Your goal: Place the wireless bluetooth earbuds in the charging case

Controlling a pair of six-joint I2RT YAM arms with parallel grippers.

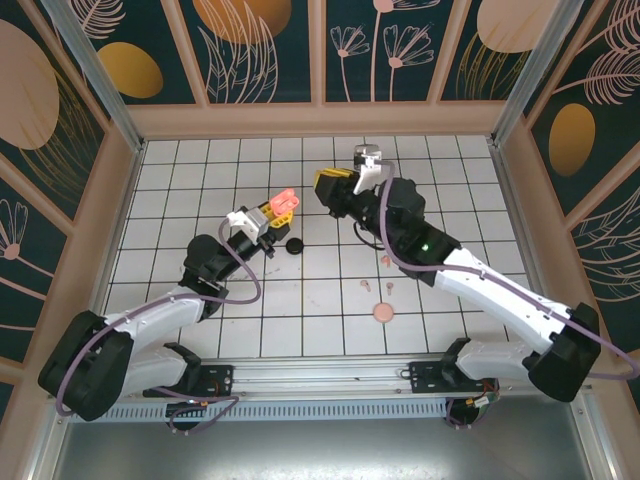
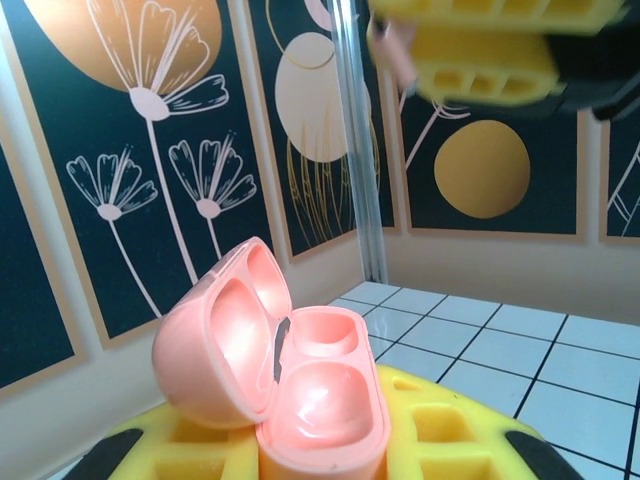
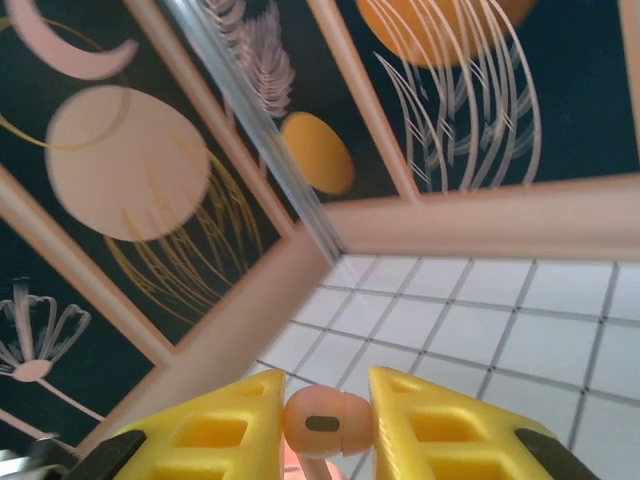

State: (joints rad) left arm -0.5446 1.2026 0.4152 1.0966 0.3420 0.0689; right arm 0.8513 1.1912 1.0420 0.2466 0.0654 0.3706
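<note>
One pale pink earbud (image 3: 322, 425) sits pinched between the yellow fingers (image 3: 440, 430) of the right pincer (image 1: 332, 190), not yet seated. Opposite it, the left pincer (image 1: 270, 218) is clamped on the open pink charging case (image 2: 300, 390), lid tipped back, both wells bare. The two pincers are near each other but apart. Behind the right pincer, under its arm, three small pink bits (image 1: 385, 258) lie on the counter (image 1: 200, 180), likely more earbuds. Judgement: task barely begun, first insertion pending, the rest to follow.
</note>
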